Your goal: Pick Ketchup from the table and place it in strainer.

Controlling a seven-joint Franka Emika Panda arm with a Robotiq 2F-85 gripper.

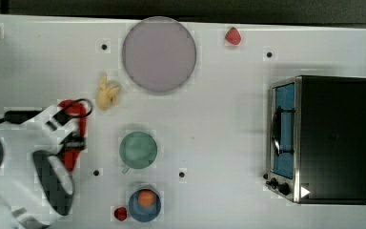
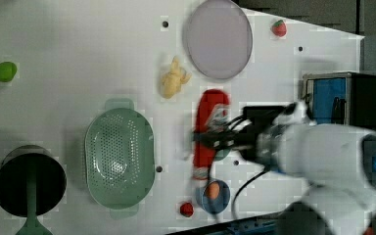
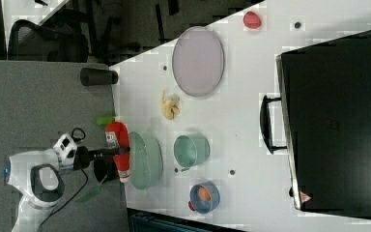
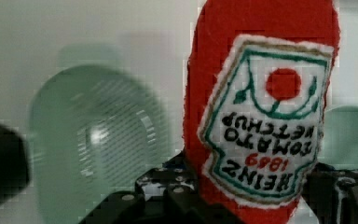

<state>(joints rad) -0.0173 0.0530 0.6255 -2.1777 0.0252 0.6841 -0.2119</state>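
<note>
Ketchup (image 4: 261, 116) looms closest to the wrist camera, its red body and Heinz label pinched between the dark fingers (image 4: 121, 205) of the hand (image 2: 210, 139), which is closed on the bottle's sides. On the bench (image 1: 228, 124), the largest thing is the black toaster oven (image 1: 333, 138) at the top view's right, then the grey round plate (image 1: 158, 54) at the upper middle. In the left view the pale mint strainer (image 2: 120, 156) sits at the lower left of the frame, and the bottle appears lifted off the bench, to the strainer's right and not yet over it. Smaller things follow: the green cup (image 1: 138, 150), the blue bowl (image 1: 144, 205) holding something orange, the yellow banana-like toy (image 1: 107, 94), the strawberry (image 1: 233, 36). The carry looks to be under way; the next move likely calls for bringing the bottle above the strainer's bowl, lowering it, then releasing. In the top view the arm covers part of the bottle. The bottle hangs well above the bench.
</note>
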